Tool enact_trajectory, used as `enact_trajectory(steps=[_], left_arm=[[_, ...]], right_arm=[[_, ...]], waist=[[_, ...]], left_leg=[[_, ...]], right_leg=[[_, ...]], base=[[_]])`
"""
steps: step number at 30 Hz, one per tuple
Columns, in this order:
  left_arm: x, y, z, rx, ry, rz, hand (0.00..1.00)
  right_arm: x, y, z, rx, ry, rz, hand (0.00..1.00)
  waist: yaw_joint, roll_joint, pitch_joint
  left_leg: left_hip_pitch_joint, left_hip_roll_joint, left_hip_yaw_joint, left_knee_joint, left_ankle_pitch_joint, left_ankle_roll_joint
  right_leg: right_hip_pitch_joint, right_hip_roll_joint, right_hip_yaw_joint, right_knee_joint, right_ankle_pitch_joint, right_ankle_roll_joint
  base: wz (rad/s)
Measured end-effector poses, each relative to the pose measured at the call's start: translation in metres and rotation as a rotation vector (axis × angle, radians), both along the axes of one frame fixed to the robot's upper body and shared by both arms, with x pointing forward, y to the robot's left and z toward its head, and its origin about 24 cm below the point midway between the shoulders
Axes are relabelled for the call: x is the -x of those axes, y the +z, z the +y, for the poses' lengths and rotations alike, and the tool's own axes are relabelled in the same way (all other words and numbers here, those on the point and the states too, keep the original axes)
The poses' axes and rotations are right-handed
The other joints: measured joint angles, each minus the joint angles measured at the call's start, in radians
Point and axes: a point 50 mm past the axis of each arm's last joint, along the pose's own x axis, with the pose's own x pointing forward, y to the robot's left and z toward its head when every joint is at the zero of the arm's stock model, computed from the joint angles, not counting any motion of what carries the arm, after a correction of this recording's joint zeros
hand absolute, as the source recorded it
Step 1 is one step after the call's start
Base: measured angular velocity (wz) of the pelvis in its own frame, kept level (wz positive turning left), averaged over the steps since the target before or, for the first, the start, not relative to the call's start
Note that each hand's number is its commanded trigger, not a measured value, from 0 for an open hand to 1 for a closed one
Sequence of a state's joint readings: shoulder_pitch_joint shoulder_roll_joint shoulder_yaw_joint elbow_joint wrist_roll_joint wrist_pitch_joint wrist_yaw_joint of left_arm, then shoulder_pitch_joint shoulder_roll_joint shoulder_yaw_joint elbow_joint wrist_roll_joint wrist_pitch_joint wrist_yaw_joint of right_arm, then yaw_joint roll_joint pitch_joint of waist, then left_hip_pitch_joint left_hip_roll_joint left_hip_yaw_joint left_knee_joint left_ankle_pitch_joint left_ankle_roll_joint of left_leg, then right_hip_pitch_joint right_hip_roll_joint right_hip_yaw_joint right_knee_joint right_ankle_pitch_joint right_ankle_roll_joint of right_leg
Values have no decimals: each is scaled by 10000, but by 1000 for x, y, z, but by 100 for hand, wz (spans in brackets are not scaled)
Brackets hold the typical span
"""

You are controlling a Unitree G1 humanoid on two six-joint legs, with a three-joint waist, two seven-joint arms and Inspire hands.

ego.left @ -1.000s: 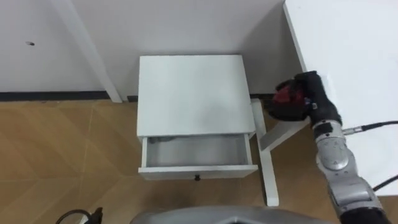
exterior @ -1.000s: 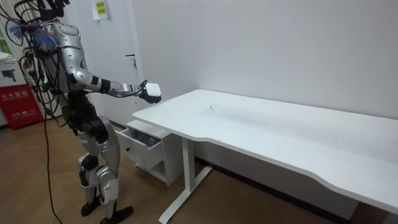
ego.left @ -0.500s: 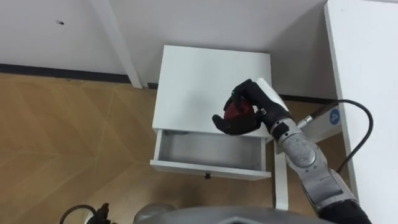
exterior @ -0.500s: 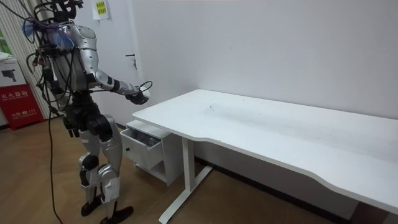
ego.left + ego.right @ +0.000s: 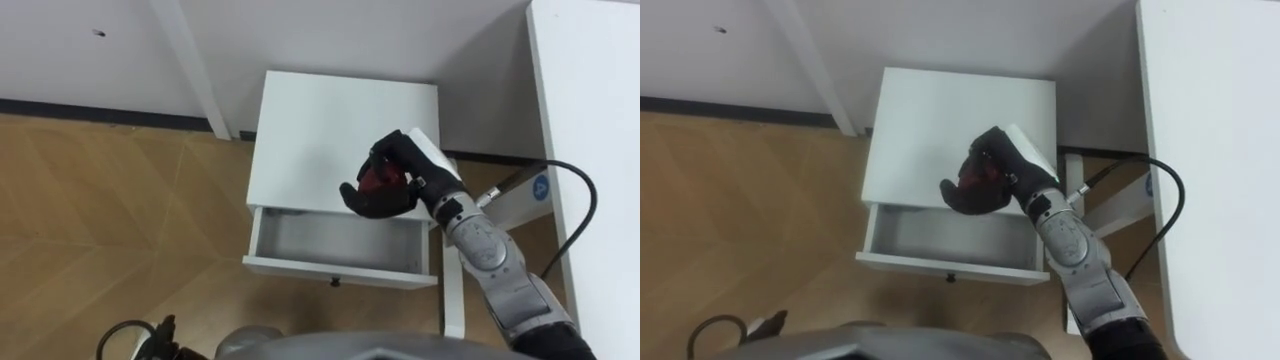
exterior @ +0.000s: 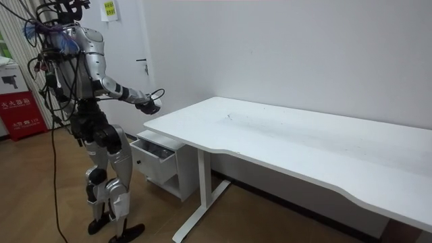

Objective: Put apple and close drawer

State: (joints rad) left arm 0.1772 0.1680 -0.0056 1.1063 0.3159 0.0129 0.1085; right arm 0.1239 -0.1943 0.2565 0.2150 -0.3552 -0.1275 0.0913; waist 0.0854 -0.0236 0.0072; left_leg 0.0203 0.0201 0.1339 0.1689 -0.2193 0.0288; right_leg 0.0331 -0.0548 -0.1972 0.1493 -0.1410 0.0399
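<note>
1. Left eye view: shows the right hand (image 5: 405,165) clenched round the red apple (image 5: 380,183), over the front edge of the white bedside cabinet (image 5: 320,120) and the back right corner of the open drawer (image 5: 335,272). Places the dark left hand (image 5: 158,338) at the lower left edge, with its grip impossible to tell. Risks, if let go here, landing the apple on the cabinet top or clipping the drawer's rear rim and sending it off onto the wooden floor (image 5: 110,220). Probably calls for a shift forward over the drawer's hollow first.
2. Room view: puts the robot standing before the cabinet, at the end of the white table (image 6: 283,128), with the right arm stretched out and the hand well above the drawer. Leaves the apple too small to make out. Suggests 2 more hazards: a release from this height could bounce the fruit out of the shallow drawer, and a careless lowering could knock the forearm against the table's corner.
3. Right eye view: confirms the same tight grasp above the drawer's back edge. Offers no real long axis on so round a fruit. Hides stalk and base behind the dark fingers (image 5: 958,195), so cannot say which way it points. Means free rolling in any direction once released.
</note>
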Motion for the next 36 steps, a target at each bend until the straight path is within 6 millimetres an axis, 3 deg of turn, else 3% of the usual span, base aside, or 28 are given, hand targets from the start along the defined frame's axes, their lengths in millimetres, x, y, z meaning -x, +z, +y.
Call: enact_trajectory(steps=[31,34,36], left_arm=[[-6,-1,-8,229,355,-357,0],[-5,-1,-7,176,685,-499,0],[-2,-1,-7,41,1213,-668,0]], right_arm=[[12,-12,-3,-68,-88,815,0],[14,-17,-9,-184,-680,916,0],[20,-32,-25,-41,-1702,1317,0]], waist=[[-30,8,-44],[-66,-48,-81],[-92,-68,-107]], left_leg=[[-90,-13,25,245,0,1],[-49,-13,67,242,1,2],[14,-17,80,218,3,6]], right_leg=[[6,-30,-41,9,0,0],[10,-33,-15,6,0,0],[66,-50,-76,12,0,0]], base=[[0],[0],[0]])
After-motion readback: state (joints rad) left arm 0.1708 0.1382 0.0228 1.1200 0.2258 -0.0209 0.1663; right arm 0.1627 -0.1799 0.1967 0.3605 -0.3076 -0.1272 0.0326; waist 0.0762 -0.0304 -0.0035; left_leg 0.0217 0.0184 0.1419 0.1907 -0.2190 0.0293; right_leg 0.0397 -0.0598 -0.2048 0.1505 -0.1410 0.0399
